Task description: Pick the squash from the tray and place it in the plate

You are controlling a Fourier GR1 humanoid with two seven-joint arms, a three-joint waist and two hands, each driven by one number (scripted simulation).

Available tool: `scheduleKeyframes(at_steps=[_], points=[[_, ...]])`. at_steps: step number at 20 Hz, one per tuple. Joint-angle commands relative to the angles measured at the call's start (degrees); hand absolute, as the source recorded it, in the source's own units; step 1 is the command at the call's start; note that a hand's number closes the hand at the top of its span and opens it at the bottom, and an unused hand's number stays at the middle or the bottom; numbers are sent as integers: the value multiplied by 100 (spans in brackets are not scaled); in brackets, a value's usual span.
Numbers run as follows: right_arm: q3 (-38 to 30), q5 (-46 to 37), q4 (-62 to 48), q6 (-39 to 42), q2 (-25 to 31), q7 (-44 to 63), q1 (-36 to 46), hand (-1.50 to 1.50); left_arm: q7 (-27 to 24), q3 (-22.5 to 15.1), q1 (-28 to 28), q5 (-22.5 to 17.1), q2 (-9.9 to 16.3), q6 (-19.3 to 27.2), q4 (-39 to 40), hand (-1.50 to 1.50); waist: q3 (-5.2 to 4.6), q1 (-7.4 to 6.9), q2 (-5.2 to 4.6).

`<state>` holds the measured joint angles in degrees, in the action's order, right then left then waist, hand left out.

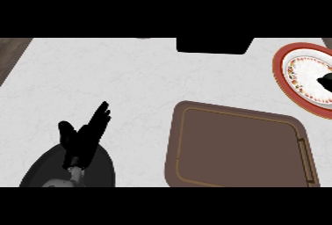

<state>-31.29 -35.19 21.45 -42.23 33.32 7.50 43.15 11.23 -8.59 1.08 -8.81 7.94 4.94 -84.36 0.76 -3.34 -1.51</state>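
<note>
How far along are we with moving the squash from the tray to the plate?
Done, apparently: the brown tray shows no squash on it. In hand: a dark shape, probably the right hand, is over the red-rimmed plate at the view's right edge; I cannot tell whether it holds the squash. The left hand rests open at lower left. Left: no squash shows in the plate yet.

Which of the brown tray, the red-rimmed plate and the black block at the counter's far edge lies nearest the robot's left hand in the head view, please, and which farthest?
From the left hand, lower left:
1. Tray, just to its right, near edge.
2. Black block, at the far edge, centre.
3. Plate, far right corner.
</note>
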Motion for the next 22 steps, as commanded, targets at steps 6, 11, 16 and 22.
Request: scheduleKeyframes(at_steps=[6, 11, 16, 22], points=[[-1231, 1500, 462, -52, -161, -2119, -33, -150, 95, -5, -172, -13, 17, -53, 139, 0, -18, 34, -6], [-1826, 2210, 194, 570, 141, -2868, -216, -150, -1, 17, -297, 63, 73, -58, 55, 0, -42, 106, 52], [-2013, 2766, 121, 1768, -83, -3599, -762, -150, 115, 187, -156, -70, 81, -142, 257, 0, -60, 269, 110], [-1515, 2856, 573, 2526, -163, -3466, -1399, -150, 73, 157, -243, 195, -77, 110, 179, 0, -76, 342, 153]])
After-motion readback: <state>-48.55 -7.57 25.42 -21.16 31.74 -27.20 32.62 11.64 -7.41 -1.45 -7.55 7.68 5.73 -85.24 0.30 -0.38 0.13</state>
